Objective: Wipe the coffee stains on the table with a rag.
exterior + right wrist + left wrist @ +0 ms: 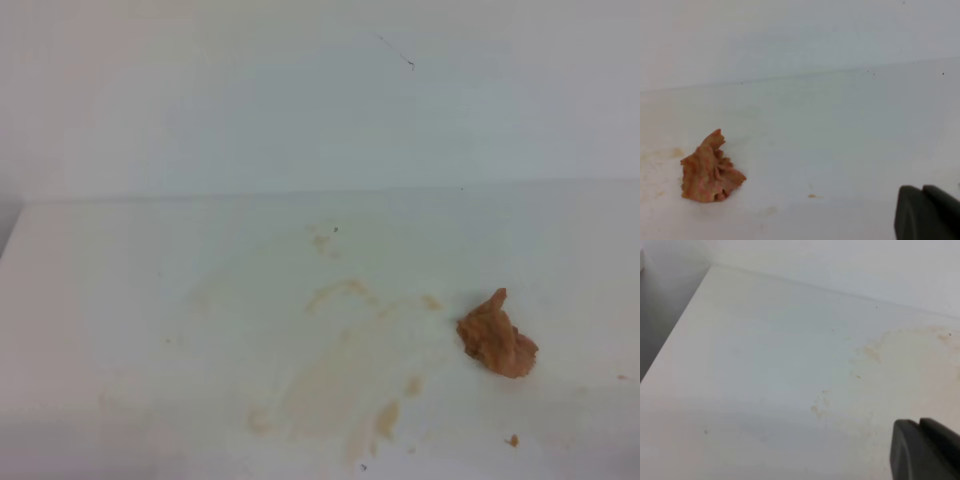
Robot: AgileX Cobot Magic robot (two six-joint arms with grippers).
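Observation:
The rag (497,337) is a crumpled rust-orange wad lying by itself on the right of the white table (120,300); it also sits at the lower left of the right wrist view (710,172). Pale tan coffee stains (335,395) spread over the table's middle and front, with fainter smears farther back (336,291); smears also show in the left wrist view (870,352). The right gripper (922,189) shows only as dark fingertips at the bottom right, pressed together, well right of the rag and holding nothing. The left gripper (919,422) looks the same, fingertips together, above bare table.
A tiny orange crumb (513,440) lies near the front edge, below the rag, and appears in the right wrist view (811,196). A white wall rises behind the table's back edge. The table's left edge (675,335) drops off into shadow.

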